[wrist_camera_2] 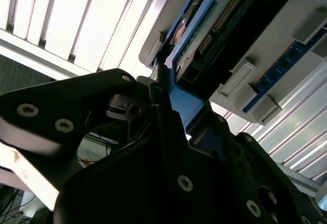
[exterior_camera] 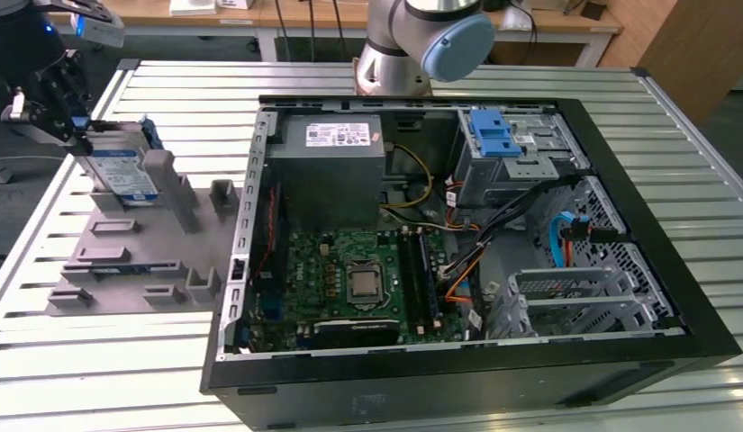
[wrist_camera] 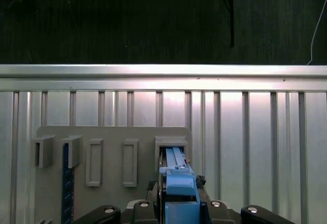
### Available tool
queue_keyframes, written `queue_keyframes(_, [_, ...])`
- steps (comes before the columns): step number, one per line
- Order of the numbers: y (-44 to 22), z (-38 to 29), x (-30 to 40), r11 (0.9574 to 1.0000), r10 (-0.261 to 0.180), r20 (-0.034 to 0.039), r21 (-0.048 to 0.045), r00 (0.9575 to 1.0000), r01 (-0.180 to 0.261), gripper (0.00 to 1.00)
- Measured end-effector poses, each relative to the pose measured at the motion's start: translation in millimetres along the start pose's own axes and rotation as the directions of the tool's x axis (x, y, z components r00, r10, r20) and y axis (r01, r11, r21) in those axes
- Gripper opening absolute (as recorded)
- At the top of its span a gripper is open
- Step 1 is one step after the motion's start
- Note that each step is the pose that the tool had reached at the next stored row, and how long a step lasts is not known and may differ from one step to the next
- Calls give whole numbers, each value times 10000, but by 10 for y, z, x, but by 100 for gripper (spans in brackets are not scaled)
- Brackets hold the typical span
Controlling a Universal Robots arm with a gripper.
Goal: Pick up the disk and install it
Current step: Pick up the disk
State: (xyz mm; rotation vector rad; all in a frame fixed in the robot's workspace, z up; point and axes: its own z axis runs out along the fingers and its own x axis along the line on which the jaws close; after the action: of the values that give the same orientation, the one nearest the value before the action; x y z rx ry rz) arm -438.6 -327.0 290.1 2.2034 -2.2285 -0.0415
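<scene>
Exterior view: the gripper (exterior_camera: 73, 126) is seen at the exterior view's upper left, set on the top edge of the disk (exterior_camera: 119, 173). The disk is stood upright on edge at the far end of the grey fixture (exterior_camera: 131, 270), which is laid on the slatted table (exterior_camera: 83, 360). It is well apart from the open PC case (exterior_camera: 659, 216) at the exterior view's right. Finger contact is hard to make out from there. The arm base (exterior_camera: 420, 45) is cut off at the frame top.

Second wrist view: more detail is given. The black fingers (wrist_camera_2: 157, 96) are pressed against the disk's blue rail (wrist_camera_2: 184, 106), so the claw is read as clamped on the disk. The disk's green board and connector end are also shown. A blue strip (wrist_camera_2: 286, 60) is slotted in the fixture just beside it.

First wrist view: the rail end is seen edge-on between the fingers, over a fixture slot. Whether the disk is seated in the slot or lifted clear cannot be told. The gripper body is cropped in both wrist views.
</scene>
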Motion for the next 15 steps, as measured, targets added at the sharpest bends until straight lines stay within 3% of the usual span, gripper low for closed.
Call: queue_keyframes(15, [0,-14,0,10000,-4,-8,-3,10000,4,36])
